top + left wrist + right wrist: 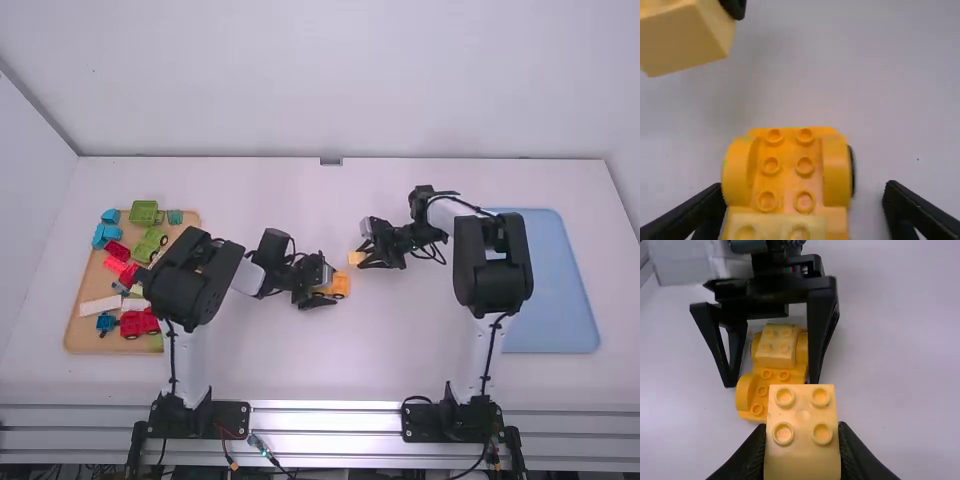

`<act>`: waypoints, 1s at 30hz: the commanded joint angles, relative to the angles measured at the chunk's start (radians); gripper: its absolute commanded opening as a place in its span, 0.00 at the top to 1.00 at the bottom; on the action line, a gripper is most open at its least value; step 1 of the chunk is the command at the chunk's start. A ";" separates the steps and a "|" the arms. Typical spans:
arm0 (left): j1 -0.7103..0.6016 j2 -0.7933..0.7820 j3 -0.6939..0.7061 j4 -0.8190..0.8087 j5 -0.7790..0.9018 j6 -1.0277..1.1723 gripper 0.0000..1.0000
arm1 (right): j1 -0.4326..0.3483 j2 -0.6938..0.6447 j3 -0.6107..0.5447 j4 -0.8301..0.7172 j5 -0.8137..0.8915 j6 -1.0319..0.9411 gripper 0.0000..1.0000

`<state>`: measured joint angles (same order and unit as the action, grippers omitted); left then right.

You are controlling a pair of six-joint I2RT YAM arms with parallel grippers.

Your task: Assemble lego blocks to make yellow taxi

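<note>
A yellow block (802, 460) is clasped by the right gripper (364, 247) near the car base (788, 172), seemingly straddled by the opened left gripper (330, 284).

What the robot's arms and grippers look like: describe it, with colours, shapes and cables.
The left arm and right arm match: white links, bulky rounded black joints, black bases. Black cables run along them, looping near the right wrist. The left gripper has two angular black fingers that taper; the right gripper is black too.
</note>
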<state>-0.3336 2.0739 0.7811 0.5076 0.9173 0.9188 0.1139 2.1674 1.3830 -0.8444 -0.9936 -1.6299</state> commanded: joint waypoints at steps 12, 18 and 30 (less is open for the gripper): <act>0.015 0.013 0.017 -0.002 -0.018 -0.013 0.32 | -0.020 0.003 0.018 -0.024 -0.053 -0.006 0.87; 0.007 0.013 0.017 -0.001 -0.018 -0.013 0.31 | 0.018 -0.049 0.016 0.043 0.034 0.130 0.90; 0.011 0.013 0.018 0.002 -0.018 -0.013 0.30 | 0.051 -0.279 -0.218 0.347 0.146 0.383 0.93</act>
<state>-0.3283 2.0739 0.7876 0.5102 0.8944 0.9092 0.1726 1.9572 1.2270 -0.5198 -0.8608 -1.3220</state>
